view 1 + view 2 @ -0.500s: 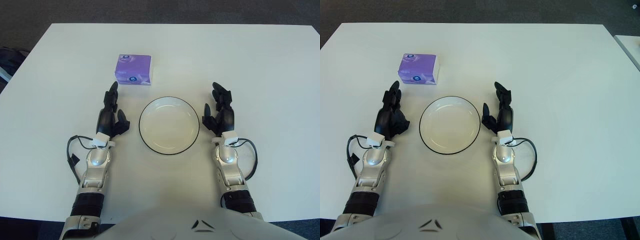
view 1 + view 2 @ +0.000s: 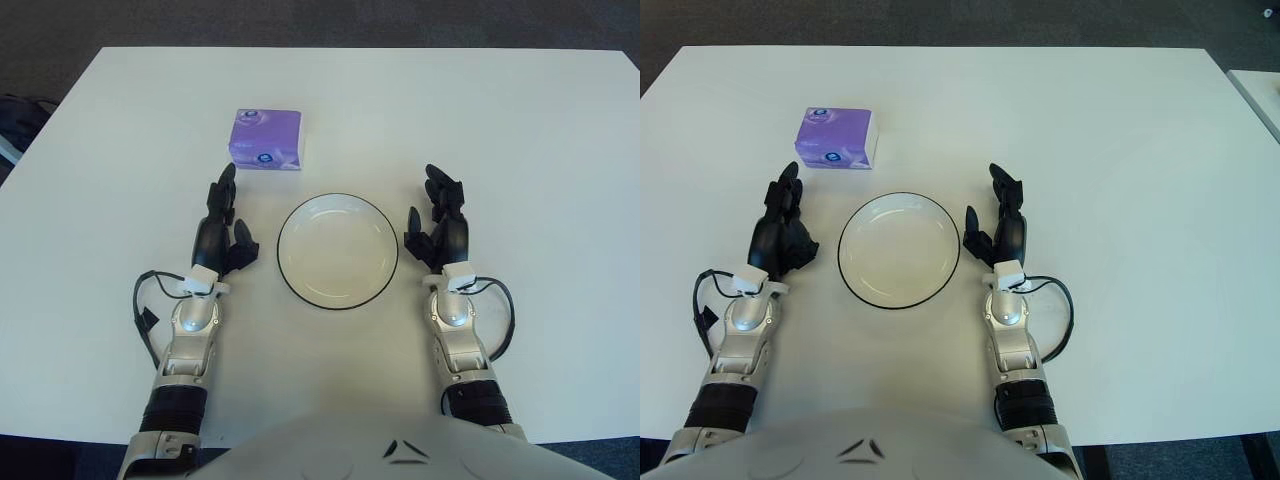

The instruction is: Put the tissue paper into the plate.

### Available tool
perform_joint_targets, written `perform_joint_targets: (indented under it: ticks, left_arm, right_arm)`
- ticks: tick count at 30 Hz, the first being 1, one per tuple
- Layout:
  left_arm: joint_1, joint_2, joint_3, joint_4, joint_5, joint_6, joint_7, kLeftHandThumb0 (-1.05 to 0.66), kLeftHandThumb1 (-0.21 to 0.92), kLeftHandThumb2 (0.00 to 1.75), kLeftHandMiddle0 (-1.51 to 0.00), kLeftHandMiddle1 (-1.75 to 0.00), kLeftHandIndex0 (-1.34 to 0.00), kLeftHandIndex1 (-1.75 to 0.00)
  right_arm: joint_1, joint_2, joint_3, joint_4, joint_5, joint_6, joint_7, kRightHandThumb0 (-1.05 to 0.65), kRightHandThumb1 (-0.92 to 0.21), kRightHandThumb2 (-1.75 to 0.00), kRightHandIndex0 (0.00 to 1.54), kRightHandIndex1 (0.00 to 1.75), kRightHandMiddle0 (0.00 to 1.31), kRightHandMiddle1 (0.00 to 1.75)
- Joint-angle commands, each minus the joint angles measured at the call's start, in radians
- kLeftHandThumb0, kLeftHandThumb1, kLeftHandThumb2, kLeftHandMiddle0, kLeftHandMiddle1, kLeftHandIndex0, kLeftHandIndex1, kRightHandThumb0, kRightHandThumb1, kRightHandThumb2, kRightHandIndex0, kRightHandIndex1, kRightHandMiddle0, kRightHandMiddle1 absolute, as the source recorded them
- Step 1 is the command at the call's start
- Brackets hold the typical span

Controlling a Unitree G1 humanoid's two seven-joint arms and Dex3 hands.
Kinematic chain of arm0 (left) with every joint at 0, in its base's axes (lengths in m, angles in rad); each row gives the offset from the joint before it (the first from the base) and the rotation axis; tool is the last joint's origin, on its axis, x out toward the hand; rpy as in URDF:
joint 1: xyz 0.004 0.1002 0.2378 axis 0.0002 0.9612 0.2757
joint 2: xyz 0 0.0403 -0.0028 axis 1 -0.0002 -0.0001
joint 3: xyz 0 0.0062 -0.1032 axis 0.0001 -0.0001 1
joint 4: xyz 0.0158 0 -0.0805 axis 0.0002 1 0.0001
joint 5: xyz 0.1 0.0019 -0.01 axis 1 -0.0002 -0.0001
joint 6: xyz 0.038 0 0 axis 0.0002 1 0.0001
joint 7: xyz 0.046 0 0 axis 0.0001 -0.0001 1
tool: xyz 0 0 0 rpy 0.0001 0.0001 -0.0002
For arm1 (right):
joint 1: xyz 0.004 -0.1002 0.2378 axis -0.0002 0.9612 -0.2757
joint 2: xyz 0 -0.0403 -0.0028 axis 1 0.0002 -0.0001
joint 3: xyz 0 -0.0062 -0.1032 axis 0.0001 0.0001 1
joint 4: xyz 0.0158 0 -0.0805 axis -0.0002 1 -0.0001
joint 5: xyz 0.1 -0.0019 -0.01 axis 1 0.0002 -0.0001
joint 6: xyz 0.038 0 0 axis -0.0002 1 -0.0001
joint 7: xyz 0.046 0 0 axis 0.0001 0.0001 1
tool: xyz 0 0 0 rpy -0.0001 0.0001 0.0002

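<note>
On the far-left part of the white table (image 2: 520,130), the purple tissue paper pack (image 2: 266,139) lies flat, its top showing a small round dark emblem near the front edge and a paler one toward the back. Nothing touches it — it sits apart from both hands and outside the plate. The plate (image 2: 338,198), white with a thin dark rim, stands nearer the robot and to the right of the pack, with bare tabletop between the two; its bowl holds nothing.

The left hand (image 2: 223,233) shows just to the left of the plate, close to its rim but apart from it. Its black fingers (image 2: 225,186) stretch forward toward the pack, the tips stopping short of the pack's near edge, and the thumb juts toward the plate; the hand is relaxed and grips nothing. The right hand (image 2: 440,225) shows just to the right of the plate, mirroring the other — fingers extended forward, loosely spread, holding nothing.

Behind each hand a silver forearm runs back toward the robot's body, with a black cable looping out beside each wrist. Dark carpeted floor (image 2: 330,22) borders the table at its far edge.
</note>
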Motion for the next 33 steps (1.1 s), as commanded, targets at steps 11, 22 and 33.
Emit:
perform_joint_targets:
  ticks: [11, 22, 33]
  left_arm:
    - [0.04, 0.049, 0.068, 0.036, -0.005, 0.005, -0.016, -0.89, 0.92, 1.12, -0.13, -0.01, 0.0, -0.31]
    - [-0.065, 0.11, 0.123, 0.147, 0.02, -0.047, 0.002, -0.91, 0.92, 1.11, -0.11, 0.0, 0.0, -0.27]
    - [-0.211, 0.213, 0.152, 0.365, 0.027, -0.206, -0.01, -1.0, 0.92, 1.05, -0.08, 0.0, 0.0, -0.24]
  right_arm:
    - [0.037, 0.009, -0.005, 0.15, 0.006, 0.059, -0.016, -0.65, -0.92, -0.59, 0.18, 0.52, 0.0, 0.69]
    - [0.016, 0.005, -0.008, 0.2, 0.013, 0.04, -0.008, -0.62, -0.92, -0.58, 0.19, 0.54, 0.0, 0.72]
    - [-0.005, 0.003, -0.007, 0.257, 0.011, 0.018, -0.014, -0.64, -0.92, -0.6, 0.2, 0.55, 0.0, 0.71]
